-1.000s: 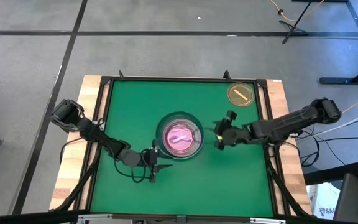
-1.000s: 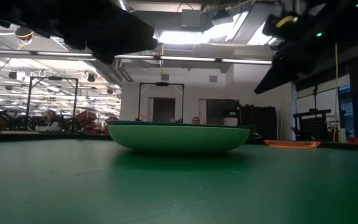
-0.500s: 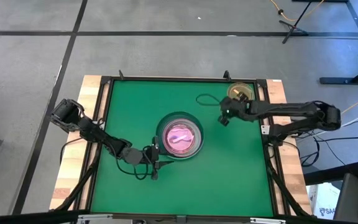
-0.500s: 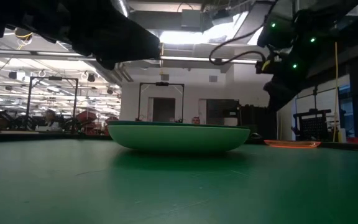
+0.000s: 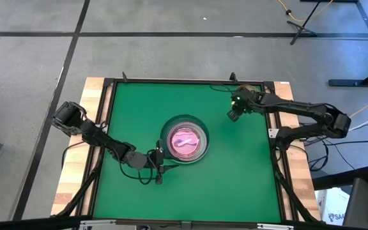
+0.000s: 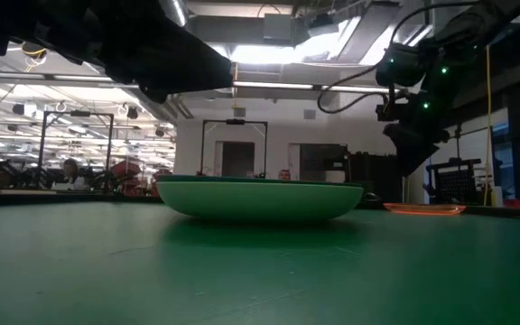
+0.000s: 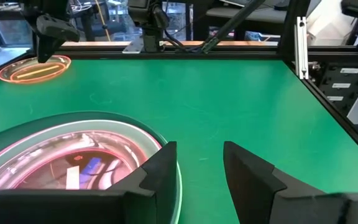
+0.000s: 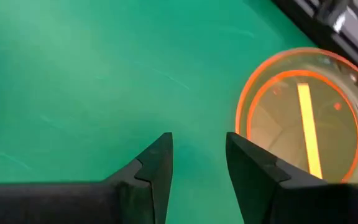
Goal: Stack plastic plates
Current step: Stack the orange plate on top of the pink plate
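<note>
Green counter (image 5: 235, 166), framed in dark rails with wood edging, on a grey floor; low view shows a lit workshop room beyond.

Item 1: stack (image 5: 184, 140) of plates at the counter's centre. Outer plate green (image 6: 260, 200), a pale rim inside it, pink plates on top (image 7: 73, 165); something small and blue lies within the pink in the left wrist view. How many plates make up the stack cannot be told.

Item 2: amber plate (image 8: 306, 121), small and translucent, alone near the counter's far right corner, well apart from the stack. In the high view the right arm covers it; in the low view it shows as a thin orange edge (image 6: 424, 208) to the right of the stack.

Item 3: left pincer (image 5: 158, 167), just beside the stack on its near left side. Fingers (image 7: 160, 171) parted, holding nothing; one finger sits close by the stack's rim.

Item 4: right pincer (image 5: 234, 110), between the stack and the amber plate, nearer the plate, raised above the counter. Fingers (image 8: 157, 162) parted, holding nothing; the amber plate lies just beyond them.
</note>
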Tool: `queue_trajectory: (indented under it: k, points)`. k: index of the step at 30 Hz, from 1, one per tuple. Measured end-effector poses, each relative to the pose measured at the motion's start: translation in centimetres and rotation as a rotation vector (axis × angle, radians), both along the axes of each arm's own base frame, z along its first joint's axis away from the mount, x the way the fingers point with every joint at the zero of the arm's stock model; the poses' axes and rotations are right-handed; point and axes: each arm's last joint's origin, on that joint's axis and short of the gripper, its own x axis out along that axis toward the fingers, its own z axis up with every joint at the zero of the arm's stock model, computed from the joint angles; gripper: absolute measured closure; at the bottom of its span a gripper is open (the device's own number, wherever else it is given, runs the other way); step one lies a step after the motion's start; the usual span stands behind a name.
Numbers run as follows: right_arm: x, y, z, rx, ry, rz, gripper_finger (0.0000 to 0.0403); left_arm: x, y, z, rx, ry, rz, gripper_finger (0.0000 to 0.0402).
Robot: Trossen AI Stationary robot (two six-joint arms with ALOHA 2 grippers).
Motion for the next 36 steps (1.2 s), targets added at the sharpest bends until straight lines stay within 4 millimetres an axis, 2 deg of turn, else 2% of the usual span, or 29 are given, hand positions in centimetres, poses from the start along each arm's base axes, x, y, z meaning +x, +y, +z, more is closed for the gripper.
queue_trajectory:
  k: [7,17,25,30,36]
  points:
    - [0.0,-1.2,-1.9,0.059,0.076,-0.055,0.0263,0.0,0.0,-0.1,0.005,0.009,0.000,0.0276]
    - [1.6,-2.9,-5.1,-0.061,0.199,-0.106,0.0263,0.0,0.0,-0.2,0.011,0.017,0.000,0.0276]
    - [1.4,-4.8,-7.5,-0.064,0.257,-0.186,0.0265,0.0,0.0,-0.2,0.011,0.018,0.001,0.0276]
    - [1.4,-5.0,-7.8,-0.065,0.263,-0.183,0.0298,-0.1,0.0,-0.2,0.014,0.024,0.000,0.0276]
    - [1.5,-5.1,-7.8,-0.064,0.249,-0.159,0.0368,-0.1,0.0,-0.2,0.014,0.024,0.000,0.0276]
